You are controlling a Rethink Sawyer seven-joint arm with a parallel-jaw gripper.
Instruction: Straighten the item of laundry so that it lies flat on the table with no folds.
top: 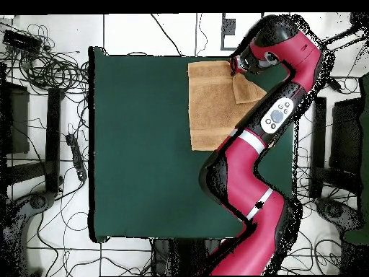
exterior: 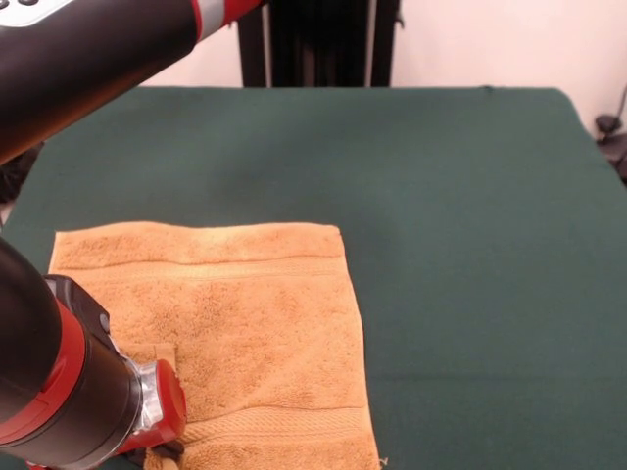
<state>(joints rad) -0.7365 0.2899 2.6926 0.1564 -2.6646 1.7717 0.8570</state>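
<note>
In the front view the arm [exterior: 69, 392] reaches over the towel's left side, its gripper [exterior: 168, 452] low on the towel [exterior: 255, 333]; whether it is apart or closed cannot be told. A flap lies folded beside it. The towel rests on the table [exterior: 470, 245].

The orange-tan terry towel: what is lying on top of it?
One corner flap is folded over onto the orange-tan terry towel, beside the red and black arm's wrist. The wrist covers the towel's near-left part, and the gripper is hidden.
</note>
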